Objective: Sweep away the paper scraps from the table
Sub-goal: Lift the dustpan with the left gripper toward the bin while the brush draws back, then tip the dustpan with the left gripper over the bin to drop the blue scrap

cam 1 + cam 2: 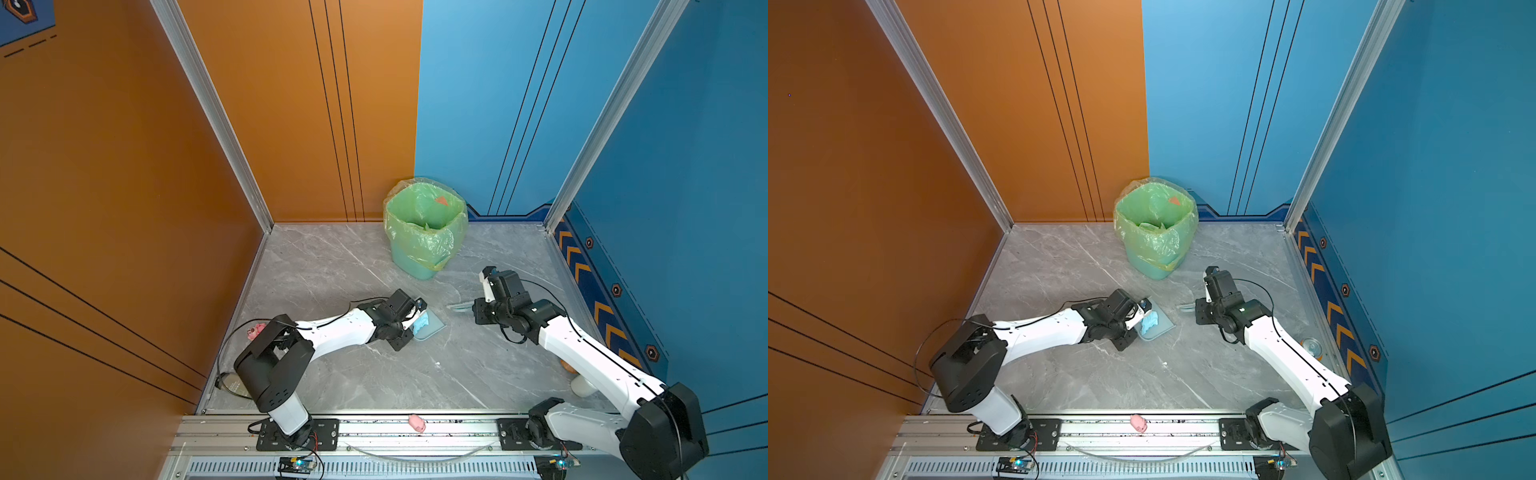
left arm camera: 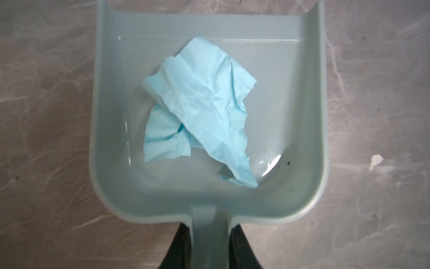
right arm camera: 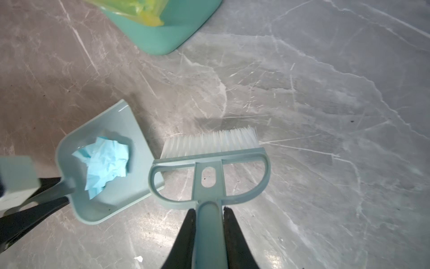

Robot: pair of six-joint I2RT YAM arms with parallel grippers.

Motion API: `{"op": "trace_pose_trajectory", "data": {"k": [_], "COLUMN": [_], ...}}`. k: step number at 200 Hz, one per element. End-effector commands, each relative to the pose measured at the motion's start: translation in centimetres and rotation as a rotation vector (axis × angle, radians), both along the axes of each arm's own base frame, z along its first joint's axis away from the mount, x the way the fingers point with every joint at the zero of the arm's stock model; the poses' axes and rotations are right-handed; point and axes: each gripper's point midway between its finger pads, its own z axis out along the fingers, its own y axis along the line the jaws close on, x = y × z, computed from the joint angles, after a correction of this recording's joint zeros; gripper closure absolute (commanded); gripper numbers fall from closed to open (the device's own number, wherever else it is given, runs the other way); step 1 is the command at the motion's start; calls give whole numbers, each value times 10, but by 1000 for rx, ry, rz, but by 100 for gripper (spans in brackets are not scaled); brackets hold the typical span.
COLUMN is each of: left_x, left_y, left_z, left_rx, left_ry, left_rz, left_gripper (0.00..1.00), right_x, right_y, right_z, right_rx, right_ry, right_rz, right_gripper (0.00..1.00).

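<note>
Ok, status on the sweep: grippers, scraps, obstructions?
Left gripper shut on dustpan handle, right gripper shut on brush. One blue paper scrap in the pan, tiny white fleck on the table. Nothing between pan and bin.

In both top views the left arm's wrist (image 1: 395, 316) covers the handle and rear wall of the dustpan (image 1: 434, 326). In the left wrist view the dustpan's handle and the tips of its side walls are cut off by the edge, and the blue paper scrap (image 2: 200, 111) inside it hides its own underside. Beside the dustpan lies a white fleck (image 2: 375, 161), too small to tell. Beyond the dustpan's mouth the bin (image 3: 162, 35) is cut off in the right wrist view, only its base showing. Facing the dustpan, the brush (image 1: 459, 306) is mostly hidden under the right arm's wrist (image 1: 498, 307).
</note>
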Motion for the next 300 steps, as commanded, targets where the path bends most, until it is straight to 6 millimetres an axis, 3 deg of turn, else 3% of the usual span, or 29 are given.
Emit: {"op": "trace_pose_trajectory", "data": {"k": [1, 24, 28, 52, 100, 145, 231, 300], "left_x": [2, -2, 2, 2, 11, 30, 86, 134], "left_y": [4, 10, 6, 13, 36, 45, 36, 42], "left_z": [31, 54, 70, 108, 180, 229, 288, 319], "left_rx": [1, -8, -32, -53, -57, -89, -60, 3], "left_ry": [-48, -72, -98, -163, -303, -396, -545, -644], "left_rz": [7, 5, 4, 3, 30, 84, 105, 134], "left_gripper": [100, 100, 100, 100, 100, 100, 100, 100], "right_x": [5, 9, 8, 10, 8, 6, 6, 2], "right_y": [-8, -22, -23, -33, -33, -35, -35, -37], "right_z": [7, 9, 8, 4, -4, -10, -19, -24], "right_rx": [46, 57, 57, 56, 57, 48, 47, 51], "right_ry": [-24, -31, -28, -18, -2, 4, 23, 30], "right_rz": [-64, -124, -132, -170, -172, -173, -165, -170], "right_gripper": [100, 100, 100, 100, 100, 100, 100, 100]}}
